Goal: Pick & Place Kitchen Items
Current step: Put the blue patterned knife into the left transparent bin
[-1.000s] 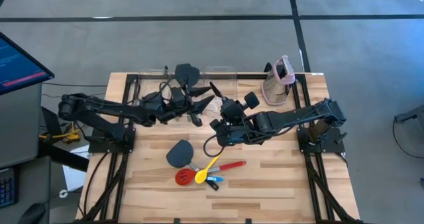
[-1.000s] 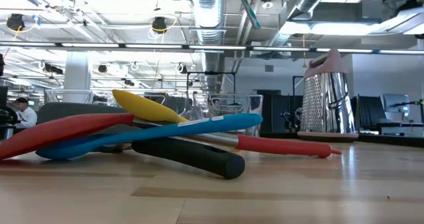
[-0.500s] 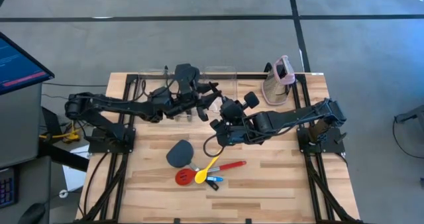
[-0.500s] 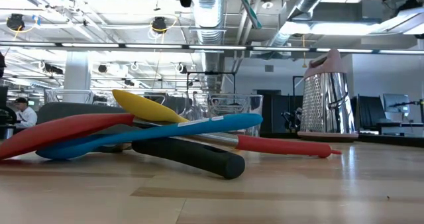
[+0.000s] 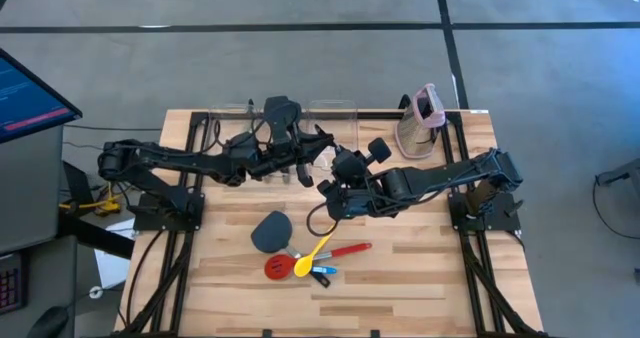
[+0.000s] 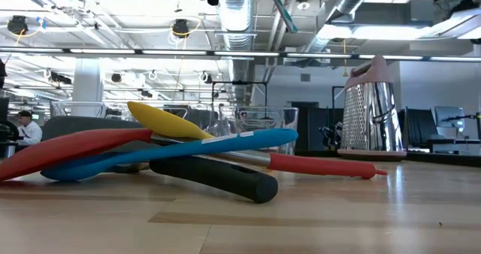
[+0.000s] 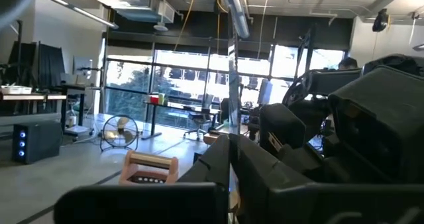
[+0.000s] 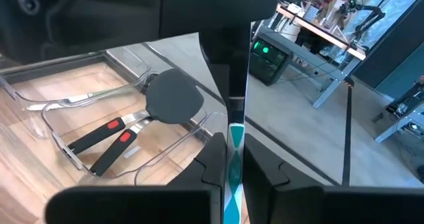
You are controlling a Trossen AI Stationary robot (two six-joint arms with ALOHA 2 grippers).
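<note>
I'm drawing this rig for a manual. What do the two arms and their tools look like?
Both arms are dark, near-black, built of jointed segments with black cables looping along them. The left tool and right tool each have two flat dark fingers. Each arm is mounted on a black frame at the table's side. No markings are legible.

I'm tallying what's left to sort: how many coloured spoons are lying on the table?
3, overlapping in one pile on the open tabletop: the red slotted spoon, the yellow spoon and the blue spoon. The arms may hide others.
</note>
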